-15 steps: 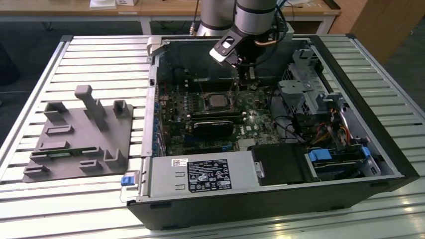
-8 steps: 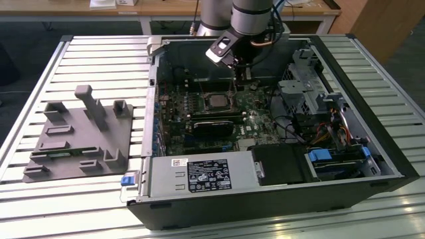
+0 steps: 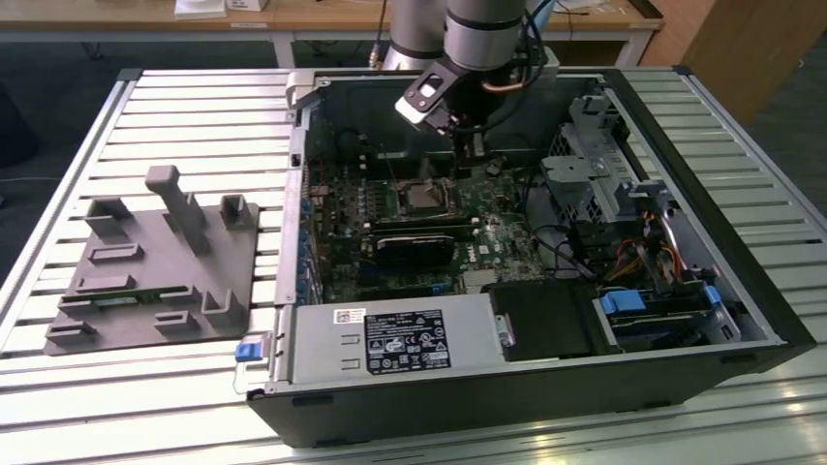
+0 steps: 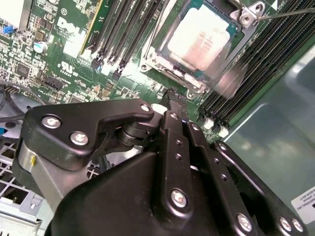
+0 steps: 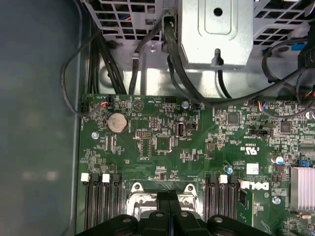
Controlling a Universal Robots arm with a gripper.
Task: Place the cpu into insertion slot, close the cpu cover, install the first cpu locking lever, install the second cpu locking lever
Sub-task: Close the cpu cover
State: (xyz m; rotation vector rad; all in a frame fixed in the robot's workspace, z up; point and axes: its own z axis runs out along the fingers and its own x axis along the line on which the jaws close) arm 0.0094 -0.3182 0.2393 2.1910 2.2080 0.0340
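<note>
Silver-grey metal tops the cpu (image 4: 199,37); it lies flat, face up, inside the insertion slot (image 3: 420,199), which sits on the green motherboard (image 5: 162,142) near the middle of the open computer case (image 3: 517,407); the chip is square, so no side reads as longer, and its edges run parallel to the black memory slots (image 4: 123,29) beside it. The cpu cover (image 4: 170,71) shows as a thin silvery frame lying round the chip, with a screw lug at a corner; a thin wire lever (image 4: 288,14) runs off from the lug; whether it is latched I cannot tell.

The arm (image 3: 485,29) comes down from the far side of the case and leans slightly; the gripper (image 3: 472,147) points down into the case, just beyond the slot and a little toward the exterior view's right. In both wrist views the black fingers (image 5: 162,199) sit pressed together with only a seam between them, nothing held; their tips hang close over the board at the slot's edge; whether they touch I cannot tell.

The case lies on a slatted metal table (image 3: 194,116); a grey fixture tray (image 3: 155,281) rests on the exterior view's left, well apart from the gripper.
</note>
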